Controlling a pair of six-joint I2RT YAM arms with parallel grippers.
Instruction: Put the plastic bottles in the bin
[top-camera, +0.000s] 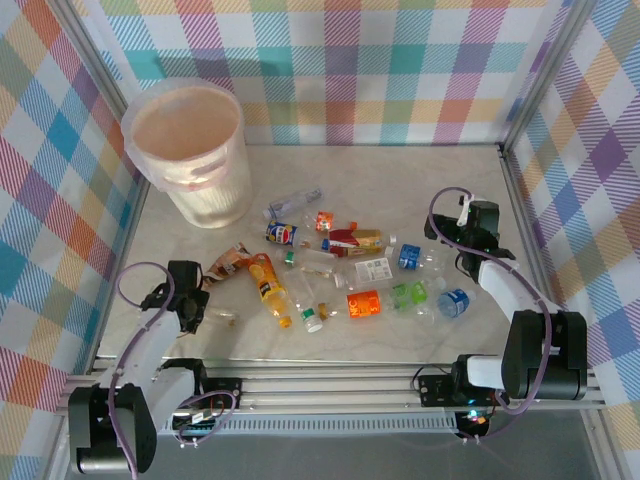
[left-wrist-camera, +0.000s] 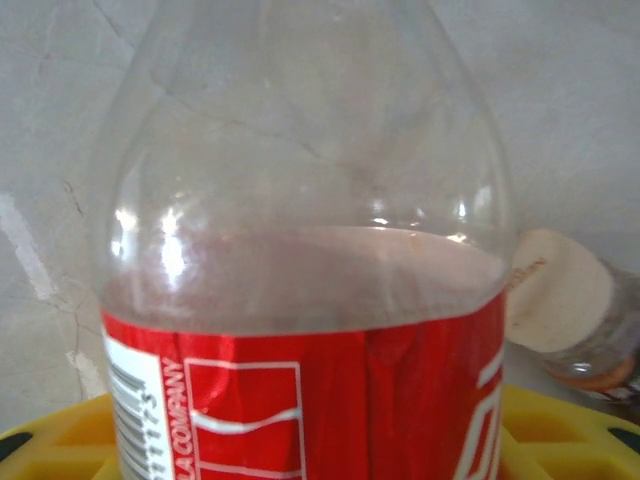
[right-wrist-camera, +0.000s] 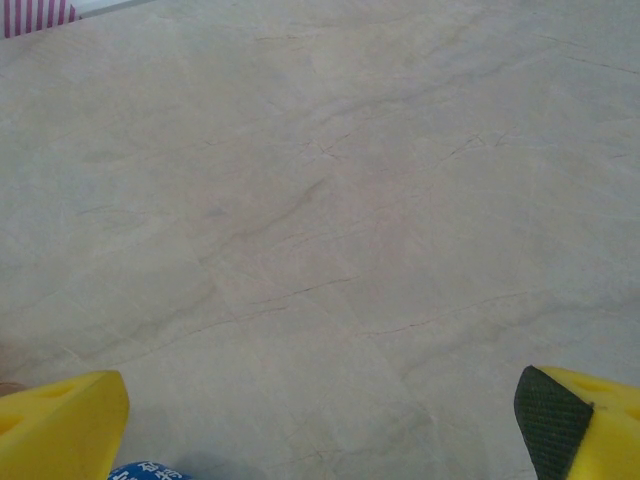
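The bin (top-camera: 185, 150) stands at the back left, a big whitish-pink bucket. Several plastic bottles lie in the middle of the table, among them an orange-labelled one (top-camera: 270, 288), a green-labelled one (top-camera: 408, 295) and a blue-labelled one (top-camera: 452, 302). My left gripper (top-camera: 195, 305) is low at the near left. In the left wrist view its yellow fingers (left-wrist-camera: 60, 440) press both sides of a clear bottle with a red label (left-wrist-camera: 300, 250). My right gripper (top-camera: 462, 232) is open over bare table at the right; its yellow fingers (right-wrist-camera: 60, 425) stand wide apart.
A pale round cap of another bottle (left-wrist-camera: 560, 300) lies just right of the held one. A blue scrap of label (right-wrist-camera: 150, 470) shows by my right gripper's left finger. Checked cloth walls (top-camera: 60, 150) close the table on three sides.
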